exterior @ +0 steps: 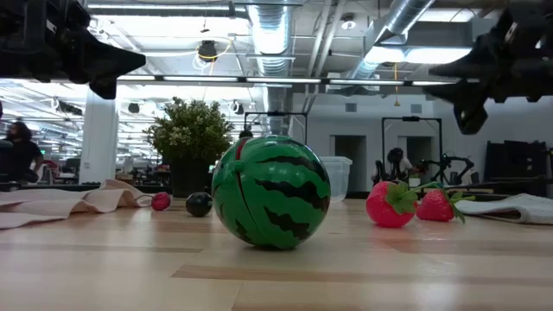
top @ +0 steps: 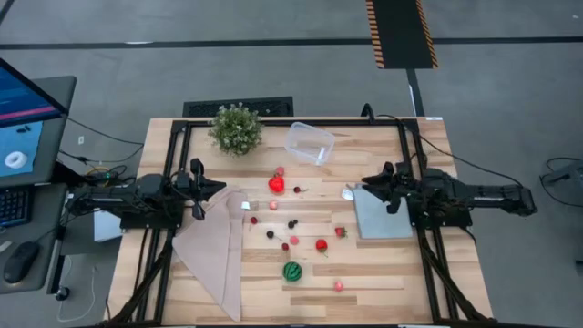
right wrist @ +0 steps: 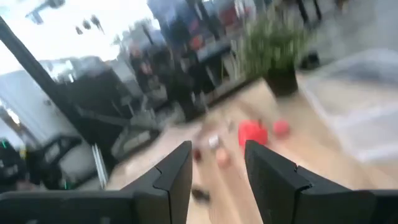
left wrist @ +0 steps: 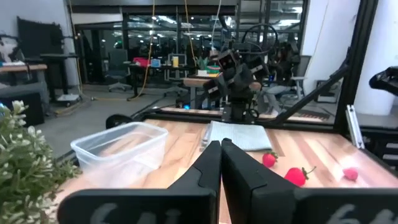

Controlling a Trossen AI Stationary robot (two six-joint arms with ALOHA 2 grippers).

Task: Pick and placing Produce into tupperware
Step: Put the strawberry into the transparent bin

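The tupperware (top: pixel 310 143) is a clear tub standing on its base at the table's far middle, also in the left wrist view (left wrist: pixel 121 149). The produce lies loose on the wood. There are a red piece (top: pixel 276 184), strawberries (top: pixel 321 244), dark bits (top: pixel 270 234) and a pink piece (top: pixel 338 285). The green striped ball (top: pixel 292 271) stands near the middle of the low view (exterior: pixel 270 192). My left gripper (top: pixel 223 189) hovers shut at the table's left, above the cloth's far corner (left wrist: pixel 221 144). My right gripper (top: pixel 364 182) hovers open at the right (right wrist: pixel 217 152), pointing toward the red piece (right wrist: pixel 251 132).
A bushy potted plant (top: pixel 236 128) stands left of the tub at the far edge. A beige cloth (top: pixel 214 246) lies on the table's left near part. A flat grey-blue sheet (top: pixel 381 214) lies under the right arm. Black frame rails (top: pixel 412 164) border the table.
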